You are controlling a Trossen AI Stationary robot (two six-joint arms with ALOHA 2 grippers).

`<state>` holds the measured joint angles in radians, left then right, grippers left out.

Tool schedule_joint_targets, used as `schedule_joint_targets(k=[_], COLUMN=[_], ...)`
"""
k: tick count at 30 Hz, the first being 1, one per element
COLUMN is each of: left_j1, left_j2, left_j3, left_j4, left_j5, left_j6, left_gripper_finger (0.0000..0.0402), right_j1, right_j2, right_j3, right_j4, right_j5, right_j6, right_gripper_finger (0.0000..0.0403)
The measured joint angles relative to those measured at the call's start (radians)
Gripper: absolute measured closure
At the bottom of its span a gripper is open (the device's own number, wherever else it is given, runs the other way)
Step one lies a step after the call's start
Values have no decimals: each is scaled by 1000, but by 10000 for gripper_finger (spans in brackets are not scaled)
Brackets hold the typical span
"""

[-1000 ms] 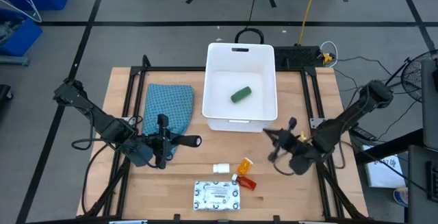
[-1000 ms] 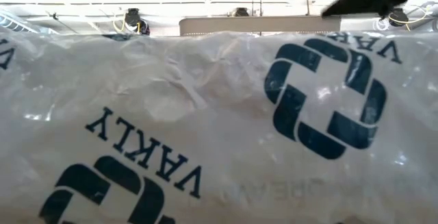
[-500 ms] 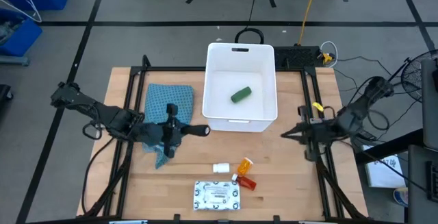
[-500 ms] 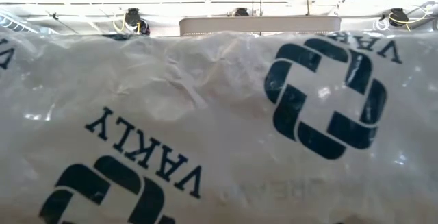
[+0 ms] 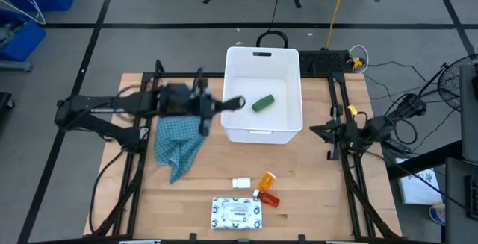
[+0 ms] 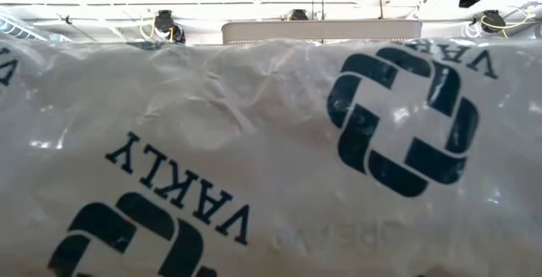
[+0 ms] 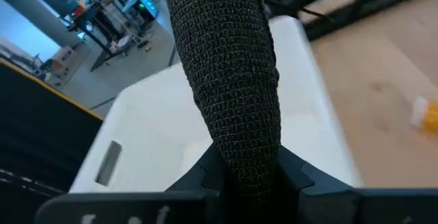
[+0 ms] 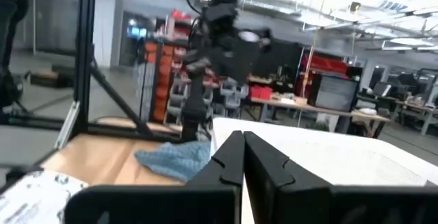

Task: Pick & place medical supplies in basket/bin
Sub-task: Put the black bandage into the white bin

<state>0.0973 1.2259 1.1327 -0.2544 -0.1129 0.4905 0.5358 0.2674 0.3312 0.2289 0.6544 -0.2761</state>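
Left gripper (image 5: 237, 103) clamped on a dark roll (image 7: 226, 80) over the white tub's (image 5: 287, 128) rim, right gripper (image 5: 317, 130) closed empty at the table's right edge.

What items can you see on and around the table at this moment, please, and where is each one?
white tub: one, white, far middle of the table
green oblong piece: one, green, lying inside the tub
black wrapped roll: one, black, in the left gripper over the tub's left rim
blue patterned cloth: one, blue, crumpled left of the tub
small white bottle: one, white, near middle of the table
orange pill bottle: one, orange, right of the white bottle
red tube: one, red, just below the pill bottle
white dotted packet: one, white, near edge; it fills the low view
left gripper: shut on the roll
right gripper: shut, empty, at the table's right edge
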Motion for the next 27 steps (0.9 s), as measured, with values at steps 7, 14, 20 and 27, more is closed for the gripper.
schedule_joint_targets(k=[7, 14, 20, 27], left_j1=[176, 278, 303, 300], left_j2=[242, 497, 683, 897], left_j3=[216, 509, 762, 975], left_j4=[-55, -250, -440, -590], left_j5=[158, 214, 221, 228], left_j6=[57, 54, 23, -33], left_gripper_finger=[344, 344, 344, 344], right_j1=[-33, -53, -52, -52], right_j2=[30, 19, 19, 18], right_j3=[-193, -205, -205, -205], right_j4=[348, 373, 365, 373], right_j5=[8, 76, 77, 77], right_j6=[-33, -81, -111, -130], right_gripper_finger=[403, 403, 403, 403])
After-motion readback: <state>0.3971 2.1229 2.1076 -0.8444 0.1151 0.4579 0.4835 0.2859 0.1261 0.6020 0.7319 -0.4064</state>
